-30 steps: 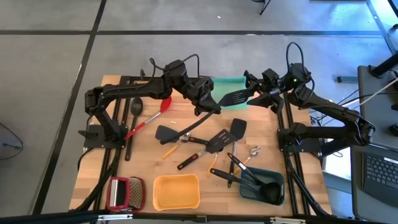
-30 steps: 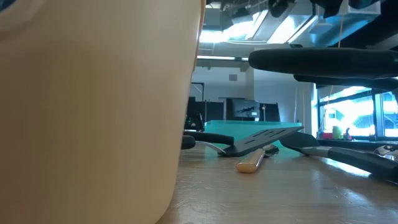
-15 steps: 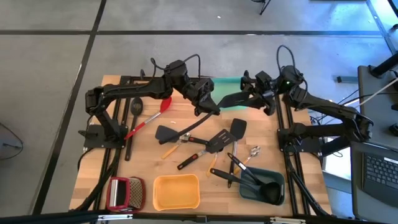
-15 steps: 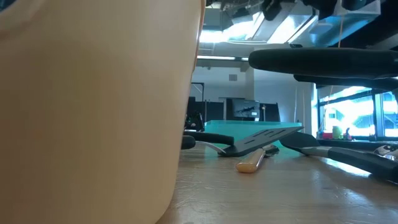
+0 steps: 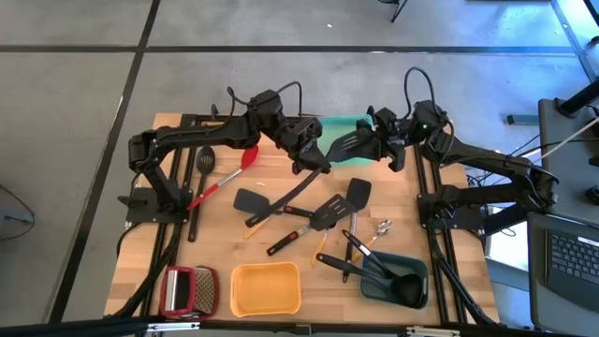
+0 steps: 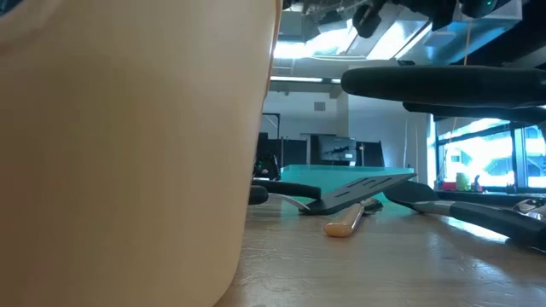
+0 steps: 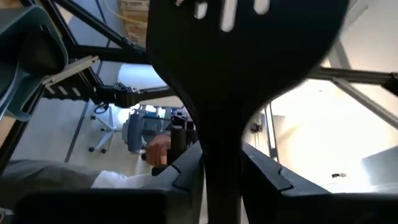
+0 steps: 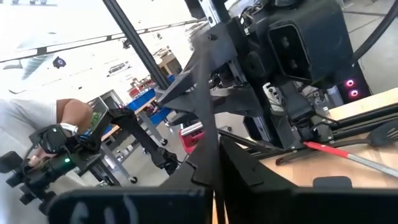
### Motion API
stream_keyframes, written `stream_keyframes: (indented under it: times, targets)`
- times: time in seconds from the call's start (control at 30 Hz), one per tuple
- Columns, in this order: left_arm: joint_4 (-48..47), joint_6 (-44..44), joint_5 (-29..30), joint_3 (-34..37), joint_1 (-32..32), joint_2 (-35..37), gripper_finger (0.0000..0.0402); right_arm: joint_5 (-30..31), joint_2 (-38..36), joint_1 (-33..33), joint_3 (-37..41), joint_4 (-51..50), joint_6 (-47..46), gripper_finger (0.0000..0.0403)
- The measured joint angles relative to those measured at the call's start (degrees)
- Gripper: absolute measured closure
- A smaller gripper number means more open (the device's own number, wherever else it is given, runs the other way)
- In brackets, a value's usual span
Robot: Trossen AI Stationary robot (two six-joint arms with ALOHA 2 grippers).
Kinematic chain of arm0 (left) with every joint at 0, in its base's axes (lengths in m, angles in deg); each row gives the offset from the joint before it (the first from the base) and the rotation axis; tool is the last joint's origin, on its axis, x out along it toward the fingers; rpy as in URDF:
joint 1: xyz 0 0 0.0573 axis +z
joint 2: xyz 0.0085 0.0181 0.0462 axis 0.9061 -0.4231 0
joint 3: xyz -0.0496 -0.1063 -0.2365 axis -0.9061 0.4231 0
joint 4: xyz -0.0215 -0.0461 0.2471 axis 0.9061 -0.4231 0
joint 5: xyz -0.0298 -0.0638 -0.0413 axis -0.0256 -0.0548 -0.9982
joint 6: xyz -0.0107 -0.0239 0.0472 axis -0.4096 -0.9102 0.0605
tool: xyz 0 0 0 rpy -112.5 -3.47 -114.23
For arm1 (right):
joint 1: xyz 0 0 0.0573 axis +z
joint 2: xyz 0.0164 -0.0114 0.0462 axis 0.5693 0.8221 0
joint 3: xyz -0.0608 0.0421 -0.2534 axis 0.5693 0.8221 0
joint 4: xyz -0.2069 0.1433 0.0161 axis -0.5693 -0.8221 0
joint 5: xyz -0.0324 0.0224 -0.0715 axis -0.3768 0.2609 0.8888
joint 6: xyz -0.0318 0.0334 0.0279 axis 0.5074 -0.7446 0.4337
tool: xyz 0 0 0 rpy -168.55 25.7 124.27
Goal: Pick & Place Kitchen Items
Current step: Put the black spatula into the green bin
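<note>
A black slotted turner (image 5: 350, 145) hangs in the air over the teal tray (image 5: 348, 123) at the table's far edge. Both arms meet at it. My left gripper (image 5: 321, 155) comes from the left and is shut on its handle side. My right gripper (image 5: 375, 148) comes from the right and is shut on its head. In the left wrist view the slotted head (image 7: 249, 50) fills the top of the picture. In the right wrist view the blade (image 8: 207, 118) shows edge-on. My left gripper holds the turner by its neck (image 7: 221, 180), just below the head, between its two fingers. The fingers run level from the table's left. The turner is lifted clear. My right gripper pinches the turner's head (image 8: 211, 155) across its two flat faces. Its fingers (image 8: 249, 180) come level from the table's right, at the head's far rim.
Black spatulas and wood-handled tools (image 5: 318, 213) lie mid-table, a red spoon (image 5: 225, 178) at the left and a small metal tool (image 5: 377, 231) at the right. At the near edge stand a red-framed grater (image 5: 187, 288), a yellow tray (image 5: 265, 287) and a grey-blue tray (image 5: 393, 281) with ladles.
My right gripper has moved toward the table's left, up to the turner's head, rolled a little and shut on it. The turner and my left gripper have stayed where they were.
</note>
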Motion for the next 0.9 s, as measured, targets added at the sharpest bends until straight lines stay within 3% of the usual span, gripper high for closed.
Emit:
stream_keyframes:
  times: [0.13,0.3,0.53,0.9]
  targets:
    - [0.0,0.9,-1.9,0.0,0.2,0.0,0.0298,-0.2,-0.1,0.0,0.0,-0.2,-1.6,0.0397]
    - [-0.2,4.9,-0.3,0.0,1.9,0.6,0.0307,0.1,-0.1,-0.1,0.0,0.0,-6.8,0.0398]
    - [-8.0,13.0,-1.2,0.0,6.3,2.2,0.0314,1.9,-0.1,-0.2,0.0,-0.8,-15.9,0.0398]
    - [-21.9,29.1,1.4,0.0,11.4,2.2,0.0251,1.4,-0.2,0.5,0.0,-7.6,-18.4,0.0398]
